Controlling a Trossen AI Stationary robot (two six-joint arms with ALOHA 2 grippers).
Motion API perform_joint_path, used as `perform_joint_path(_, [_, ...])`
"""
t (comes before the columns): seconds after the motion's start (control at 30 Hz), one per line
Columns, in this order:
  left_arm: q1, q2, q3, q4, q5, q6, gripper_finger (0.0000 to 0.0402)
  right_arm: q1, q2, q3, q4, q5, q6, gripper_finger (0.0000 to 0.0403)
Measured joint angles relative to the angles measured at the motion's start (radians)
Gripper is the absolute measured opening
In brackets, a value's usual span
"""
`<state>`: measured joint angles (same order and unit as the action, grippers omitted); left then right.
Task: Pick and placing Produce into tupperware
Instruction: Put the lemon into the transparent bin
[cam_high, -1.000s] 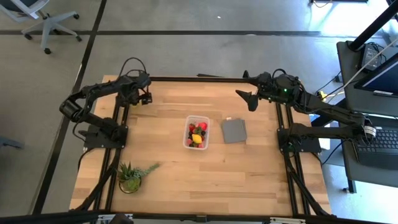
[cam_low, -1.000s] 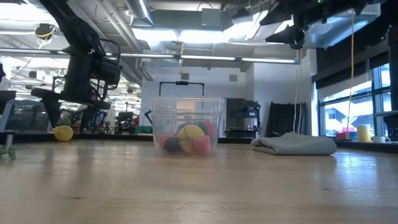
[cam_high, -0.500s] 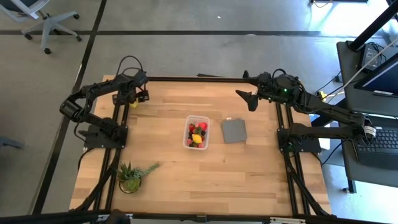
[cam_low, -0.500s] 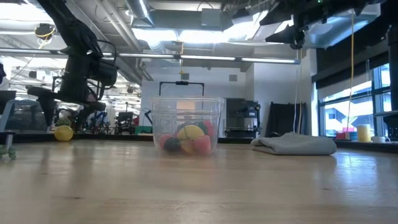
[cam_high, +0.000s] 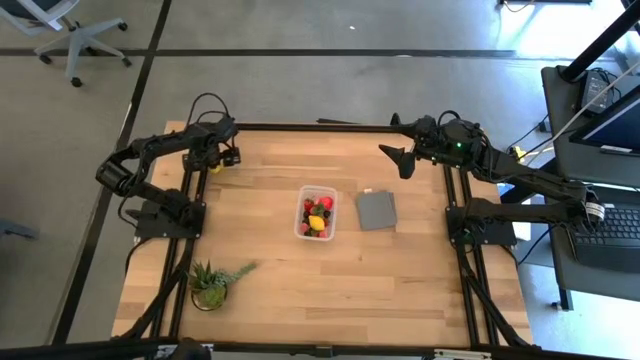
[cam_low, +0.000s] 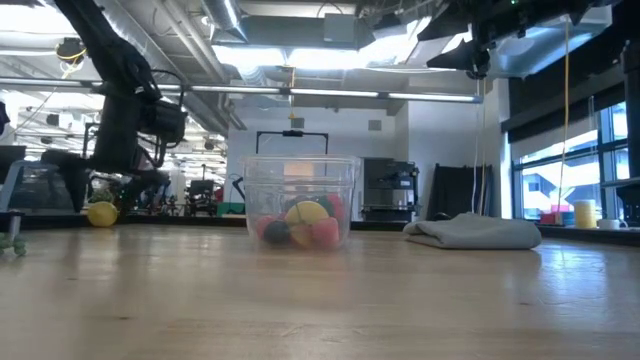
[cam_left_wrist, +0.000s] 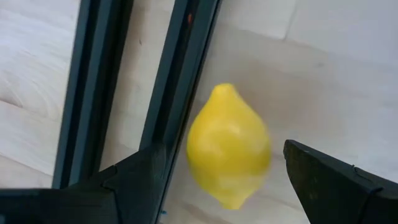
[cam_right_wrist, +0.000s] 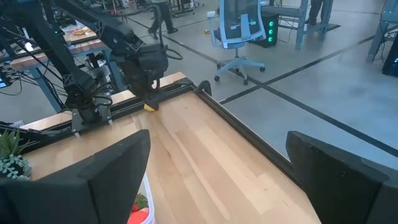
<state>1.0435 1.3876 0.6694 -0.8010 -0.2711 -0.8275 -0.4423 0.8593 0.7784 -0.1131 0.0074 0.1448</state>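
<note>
Left pincer (cam_left_wrist: 217, 186) open, straddling lemon (cam_left_wrist: 229, 153) upper left of desk (cam_high: 280, 260), beside frame rail (cam_left_wrist: 180, 74); may roll away. Right pincer (cam_high: 400, 160) open, idle.

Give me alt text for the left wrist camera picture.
A yellow lemon lies on the wooden table beside a dark frame rail, between the open fingers of the left gripper.

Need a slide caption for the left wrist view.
Open left end effector poised around a yellow lemon beside the table's black rail.
</note>
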Motion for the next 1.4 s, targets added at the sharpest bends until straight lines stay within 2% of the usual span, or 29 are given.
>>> perform_joint_path(0.17, [-0.001, -0.005, -0.048, 0.052, -0.029, -0.008, 0.0316, 0.000, 0.000, 0.000, 0.000, 0.000, 0.000, 0.0377])
perform_joint_path(0.5, [-0.004, -0.002, -0.049, 0.070, -0.051, -0.007, 0.0313, 0.000, 0.000, 0.000, 0.000, 0.000, 0.000, 0.0377])
perform_joint_path(0.77, [0.000, 0.002, -0.051, 0.114, -0.082, 0.001, 0.0271, 0.000, 0.000, 0.000, 0.000, 0.000, 0.000, 0.0377])
perform_joint_path(1.03, [0.000, 0.000, -0.050, 0.073, -0.051, 0.018, 0.0236, 0.000, 0.001, 0.000, 0.000, 0.000, 0.002, 0.0377])
perform_joint_path(1.4, [-0.004, 0.000, -0.048, 0.024, -0.025, 0.056, 0.0239, 0.000, 0.001, 0.000, 0.000, 0.000, 0.003, 0.0377])
